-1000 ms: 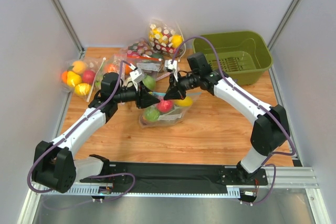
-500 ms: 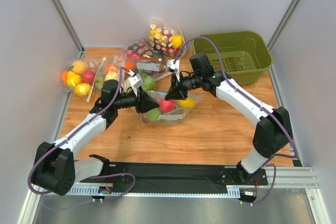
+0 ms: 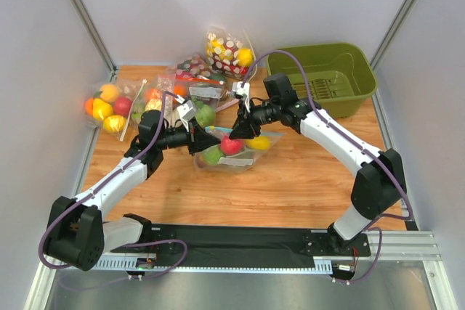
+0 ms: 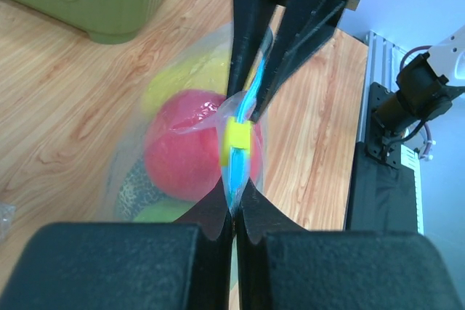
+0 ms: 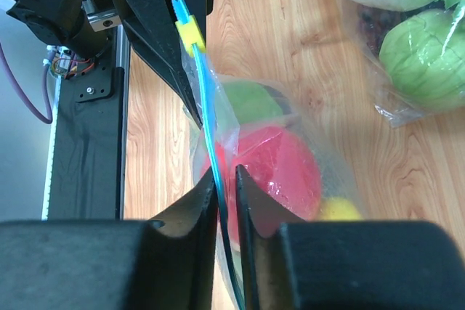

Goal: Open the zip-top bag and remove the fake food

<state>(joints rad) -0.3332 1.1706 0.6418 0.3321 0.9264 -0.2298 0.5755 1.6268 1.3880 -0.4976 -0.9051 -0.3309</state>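
Note:
The zip-top bag [image 3: 243, 156] lies at the table's middle, its teal-blue zipper strip [image 4: 243, 110] raised between both grippers. My left gripper [image 4: 236, 205] is shut on the strip's near end, just behind the yellow slider [image 4: 236, 143]. My right gripper [image 5: 226, 178] pinches the same strip [image 5: 207, 107] further along, jaws almost together. In the top view the left gripper [image 3: 208, 142] and right gripper [image 3: 236, 134] face each other over the bag. The fake food is inside: a red ball [image 3: 230, 146], a green ball [image 3: 211, 156], a yellow lemon [image 3: 259, 142].
A green tub [image 3: 323, 70] stands at the back right. Other bags of toy fruit lie behind: one at the far left [image 3: 109, 103], one with a pink-red zipper [image 3: 196, 88], a polka-dot one [image 3: 229, 49]. Black arm rails run along the near edge.
My left gripper has drawn back a little to the left with the strip; the right gripper has shifted slightly right. The bag's top edge stands stretched between them.

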